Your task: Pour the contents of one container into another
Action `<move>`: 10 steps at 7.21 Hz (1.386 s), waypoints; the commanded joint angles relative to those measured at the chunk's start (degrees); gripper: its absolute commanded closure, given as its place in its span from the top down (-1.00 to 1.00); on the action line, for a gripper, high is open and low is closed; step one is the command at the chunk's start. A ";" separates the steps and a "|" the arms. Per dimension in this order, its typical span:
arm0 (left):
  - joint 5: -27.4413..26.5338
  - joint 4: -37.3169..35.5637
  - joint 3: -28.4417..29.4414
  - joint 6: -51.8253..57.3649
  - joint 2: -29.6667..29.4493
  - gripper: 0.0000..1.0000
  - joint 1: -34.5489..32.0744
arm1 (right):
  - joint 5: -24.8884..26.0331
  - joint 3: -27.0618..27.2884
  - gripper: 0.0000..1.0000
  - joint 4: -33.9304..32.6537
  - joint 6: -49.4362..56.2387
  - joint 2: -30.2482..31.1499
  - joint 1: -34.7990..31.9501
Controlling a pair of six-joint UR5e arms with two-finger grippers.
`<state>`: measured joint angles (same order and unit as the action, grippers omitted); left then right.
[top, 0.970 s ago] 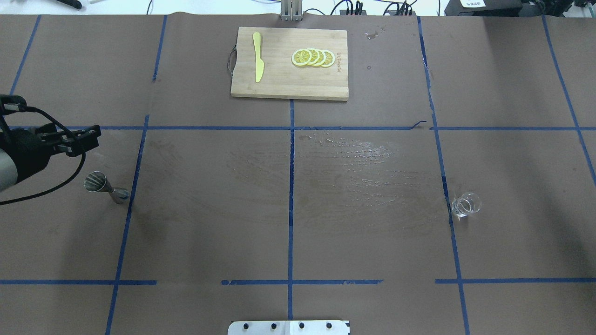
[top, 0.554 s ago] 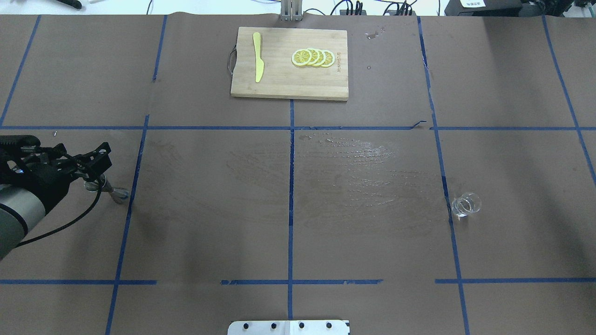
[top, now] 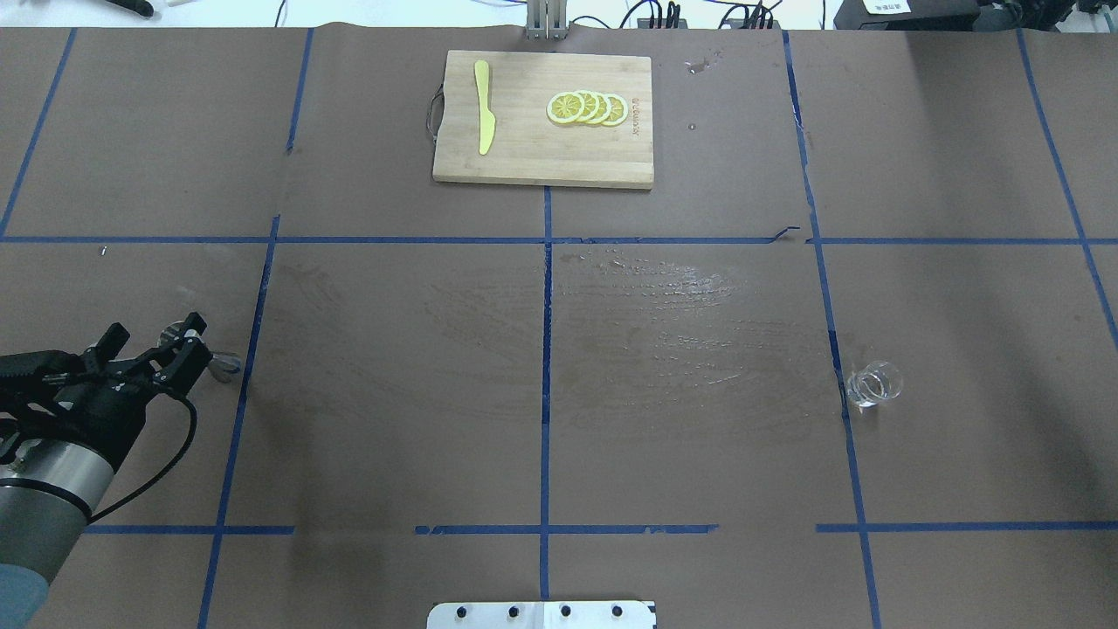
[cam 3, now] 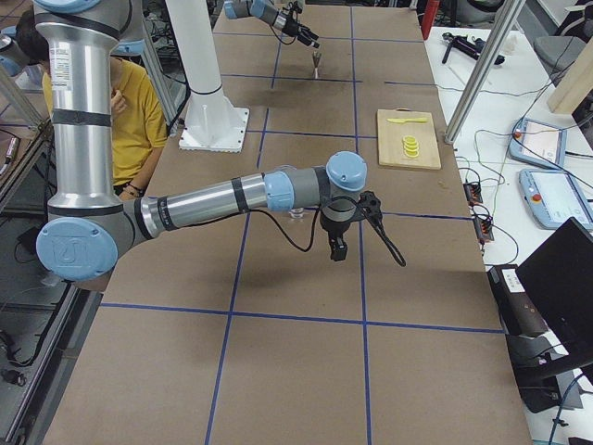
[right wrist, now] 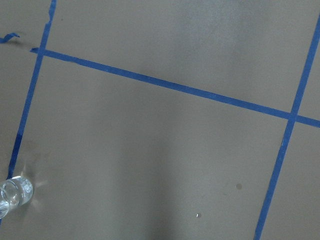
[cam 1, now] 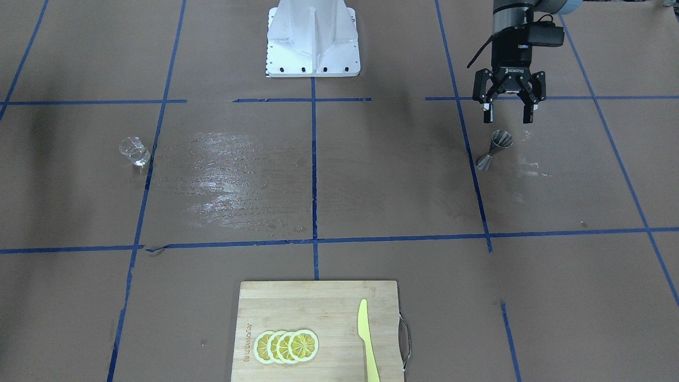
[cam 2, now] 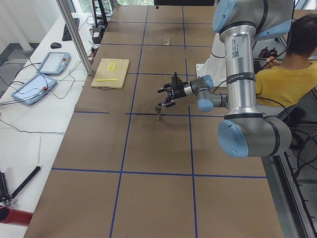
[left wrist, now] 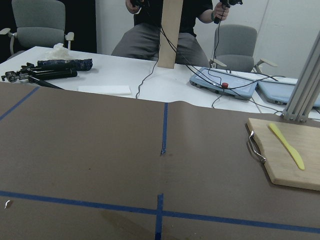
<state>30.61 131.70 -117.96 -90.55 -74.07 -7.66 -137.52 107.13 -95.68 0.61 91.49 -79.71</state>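
Note:
The steel jigger (cam 1: 495, 148) stands on the brown table at the robot's left; in the overhead view only its foot (top: 226, 367) and a bit of rim show past the fingers. My left gripper (cam 1: 506, 112) hangs open just above it, steeply tilted, with nothing between its fingers (top: 194, 327). The clear glass beaker (top: 873, 384) stands alone on the right side, also seen at the right wrist view's lower left corner (right wrist: 15, 192). My right gripper (cam 3: 338, 243) shows only in the exterior right view, raised near the beaker; it is open.
A wooden cutting board (top: 541, 157) with lemon slices (top: 587, 107) and a yellow knife (top: 483, 105) lies at the far middle. A wet sheen (top: 664, 297) spreads over the table centre. A seated person in yellow (cam 2: 290, 69) is behind the robot.
My left gripper has moved toward the robot's side of the table, from beyond the jigger to over it, now covering most of it in the overhead view. The beaker has not moved.

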 commanded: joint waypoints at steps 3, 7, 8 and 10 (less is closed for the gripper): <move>-3.98 0.67 4.66 -4.11 0.07 0.98 3.44 | -0.03 -0.17 1.00 -0.03 0.00 0.00 0.43; -5.56 0.66 9.50 -3.75 -1.42 0.98 4.50 | -0.03 -0.44 1.00 -0.03 0.09 0.00 0.43; -5.56 0.66 11.07 -3.67 -2.82 0.98 4.59 | 0.05 -0.52 1.00 -0.03 0.09 0.00 0.43; -5.56 0.66 13.54 -1.92 -5.73 0.97 4.59 | 0.05 -0.52 1.00 -0.03 0.09 0.00 0.43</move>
<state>25.05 132.36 -105.64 -93.35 -78.45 -3.10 -137.47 106.63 -95.71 0.70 91.49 -79.28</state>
